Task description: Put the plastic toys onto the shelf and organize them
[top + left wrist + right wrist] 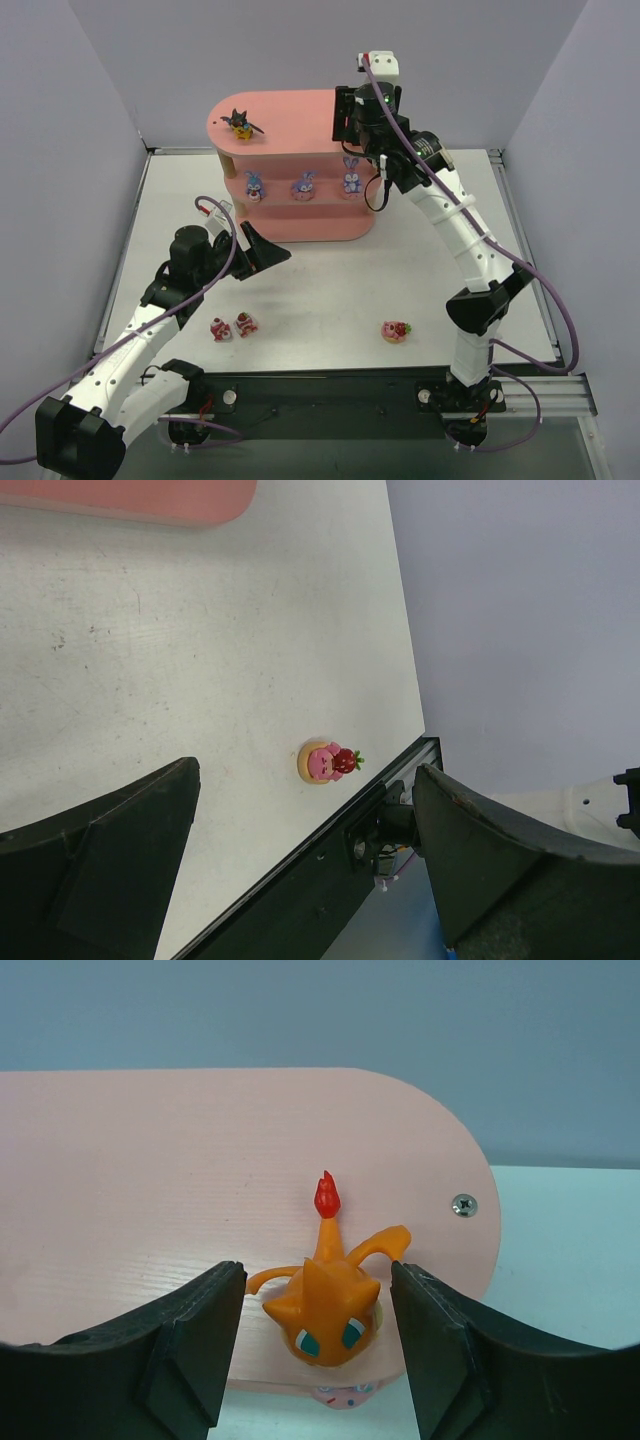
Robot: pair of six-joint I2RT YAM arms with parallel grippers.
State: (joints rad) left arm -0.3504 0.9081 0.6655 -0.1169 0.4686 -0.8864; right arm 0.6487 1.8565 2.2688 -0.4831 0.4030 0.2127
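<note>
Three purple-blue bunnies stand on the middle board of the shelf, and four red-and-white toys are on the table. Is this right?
Not quite: the top external view shows three red-and-white toys on the table, not four, two together at left and one at right. The three purple-blue bunnies do stand on the middle board of the shelf.
</note>
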